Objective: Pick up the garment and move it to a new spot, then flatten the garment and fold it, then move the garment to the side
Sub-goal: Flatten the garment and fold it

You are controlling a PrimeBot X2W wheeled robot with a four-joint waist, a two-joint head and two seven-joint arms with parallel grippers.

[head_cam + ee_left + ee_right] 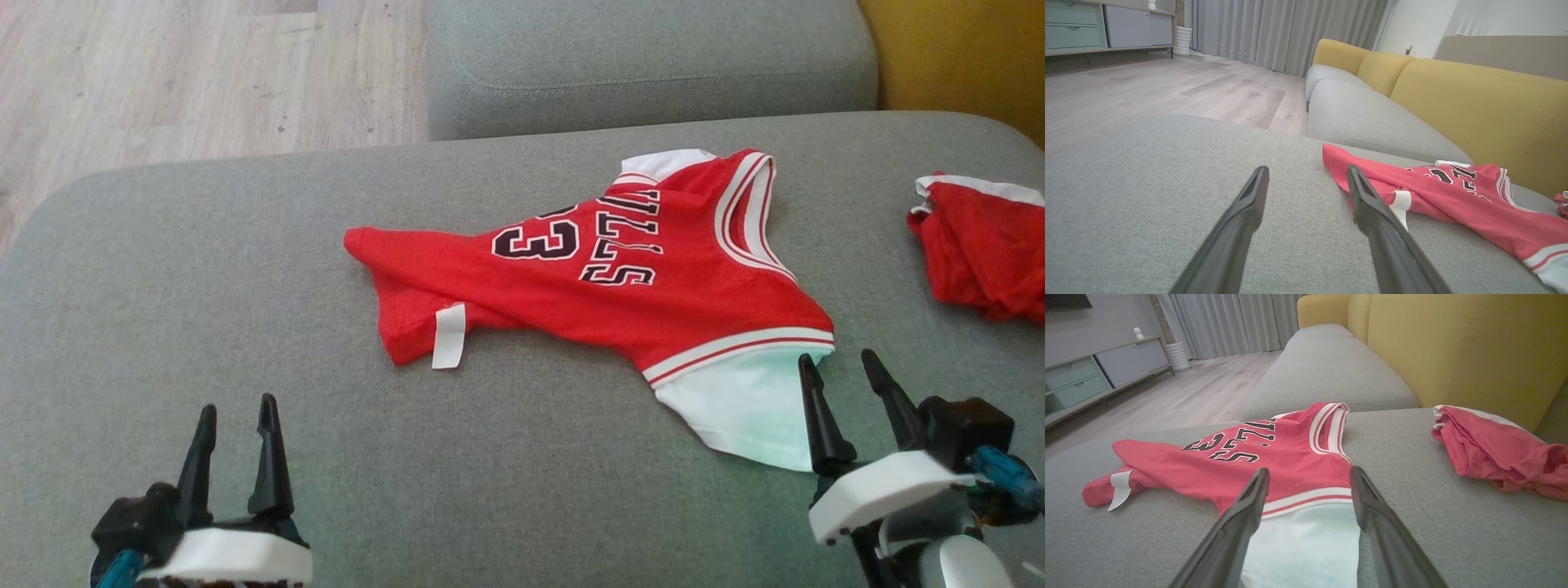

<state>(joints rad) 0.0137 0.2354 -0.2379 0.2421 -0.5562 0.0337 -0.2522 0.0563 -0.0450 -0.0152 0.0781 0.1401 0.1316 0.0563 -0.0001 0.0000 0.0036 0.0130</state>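
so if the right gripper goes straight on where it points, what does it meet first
Likely the jersey, its white panel at the right gripper's open fingertips; height over the cloth is unclear.

Jersey (pixel 620 302): lettering runs into a fold beyond the right fingers (pixel 819 425). Only the last letters and one whole digit read.
Right wrist view: those fingers cover parts of the white panel (pixel 1306 539), and the bottom edge cuts it.
Left wrist view: one of the left fingers (pixel 1372 216) hides part of the jersey's near corner beside the white tab (pixel 1403 204). Hem cut at lower right.
Second red garment (pixel 980 245), right of the right fingers: cut by the picture edge.
Small white object (pixel 1139 333) on the cabinet (pixel 1126 359), far beyond the fingers: too small to identify.
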